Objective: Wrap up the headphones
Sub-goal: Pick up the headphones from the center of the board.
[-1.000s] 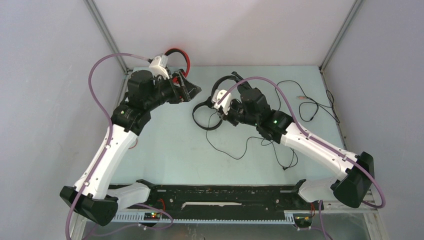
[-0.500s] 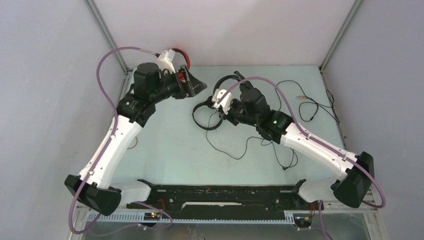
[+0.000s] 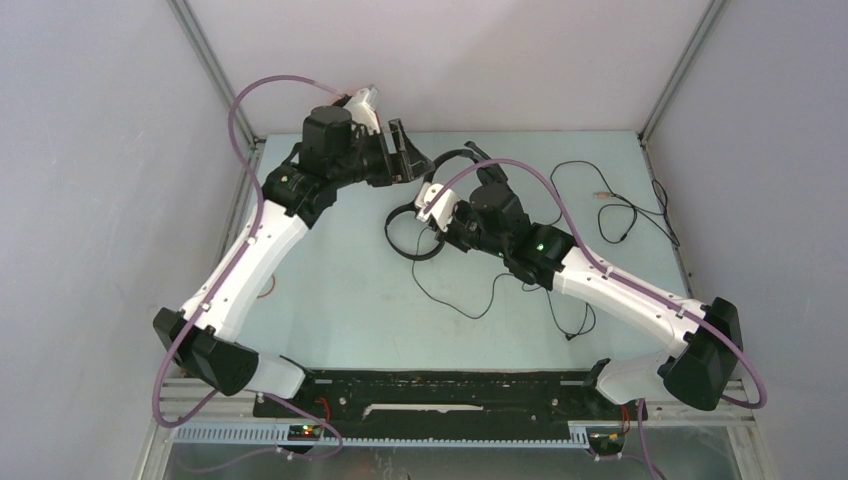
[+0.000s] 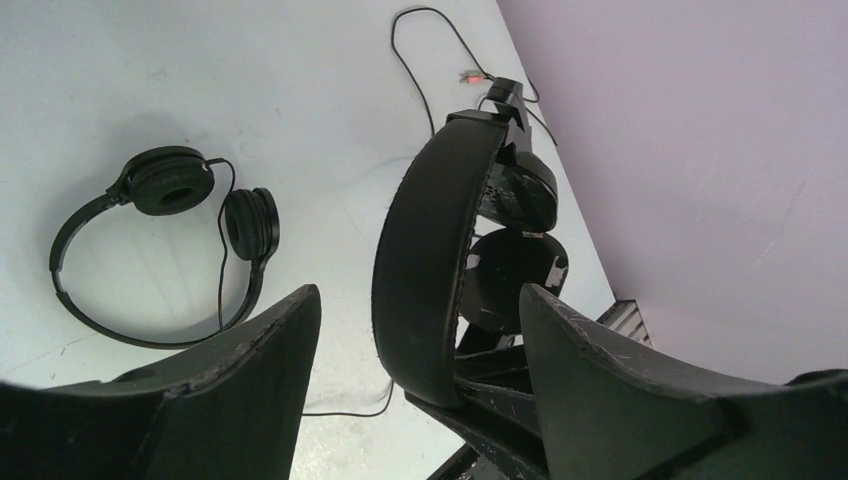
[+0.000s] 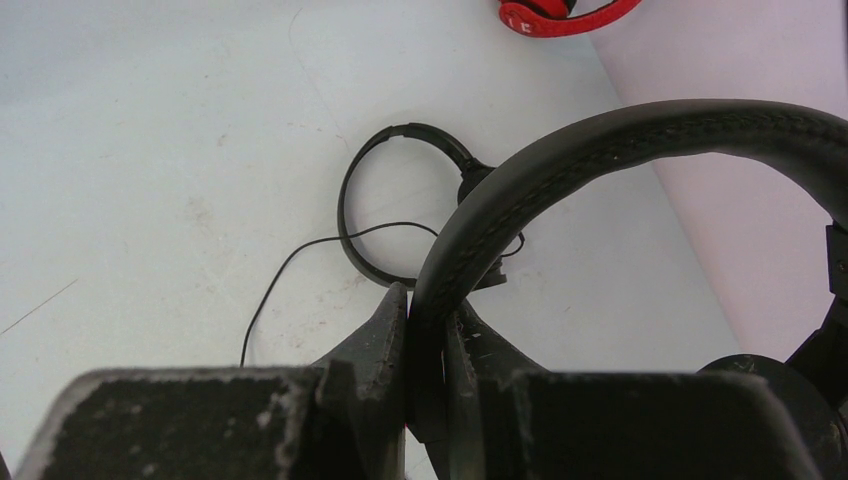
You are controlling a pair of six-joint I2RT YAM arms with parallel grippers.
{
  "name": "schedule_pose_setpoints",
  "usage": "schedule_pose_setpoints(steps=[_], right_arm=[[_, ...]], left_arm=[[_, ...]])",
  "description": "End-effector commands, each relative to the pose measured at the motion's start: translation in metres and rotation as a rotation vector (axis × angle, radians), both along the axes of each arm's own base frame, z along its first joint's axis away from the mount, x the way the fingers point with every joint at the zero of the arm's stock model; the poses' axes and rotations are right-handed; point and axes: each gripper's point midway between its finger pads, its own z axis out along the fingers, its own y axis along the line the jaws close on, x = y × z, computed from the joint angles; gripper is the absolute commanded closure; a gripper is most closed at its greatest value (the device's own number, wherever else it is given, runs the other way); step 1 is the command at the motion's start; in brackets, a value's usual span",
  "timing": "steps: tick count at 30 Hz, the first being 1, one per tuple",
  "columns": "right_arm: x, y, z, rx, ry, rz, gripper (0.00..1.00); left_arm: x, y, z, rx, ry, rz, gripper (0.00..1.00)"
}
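Observation:
My right gripper [image 5: 430, 295] is shut on the padded headband of a black pair of headphones [image 5: 640, 130] and holds it upright above the table [image 3: 330, 290]. My left gripper [image 4: 418, 290] is open and straddles the same headband [image 4: 430, 250], with a gap on each side. From above, the left gripper [image 3: 408, 150] sits just behind the right gripper [image 3: 440, 210]. A second, thin black headset [image 3: 405, 240] lies flat below them. A red headset [image 5: 560, 18] lies at the back wall, hidden behind the left arm in the top view.
Thin black cable [image 3: 480, 300] trails loosely across the table in front of the right arm. More cable with a small plug [image 3: 600, 195] lies at the back right. Grey walls close the back and both sides.
My left arm has swung right, away from the red headset, bringing its jaws around the held headband; they have narrowed slightly. The right arm has hardly moved.

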Motion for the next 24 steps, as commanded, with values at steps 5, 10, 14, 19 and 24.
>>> schedule_pose_setpoints(steps=[5,10,14,19,24], right_arm=[[0.022,0.002,0.03,0.058,-0.128,-0.081,1.0],[0.026,0.002,0.03,0.054,-0.139,-0.1,1.0],[0.028,0.003,0.026,0.046,-0.141,-0.112,1.0],[0.029,0.006,0.022,0.039,-0.136,-0.109,1.0],[0.026,0.012,0.009,0.026,-0.095,-0.059,0.82]], left_arm=[[0.011,-0.007,0.005,0.102,-0.073,0.04,0.25],[0.022,-0.021,-0.016,0.166,-0.053,0.024,0.28],[0.032,-0.026,-0.032,0.243,-0.05,0.047,0.31],[0.042,-0.027,-0.042,0.315,-0.055,0.083,0.57],[0.046,-0.026,-0.036,0.31,-0.067,0.094,1.0]])
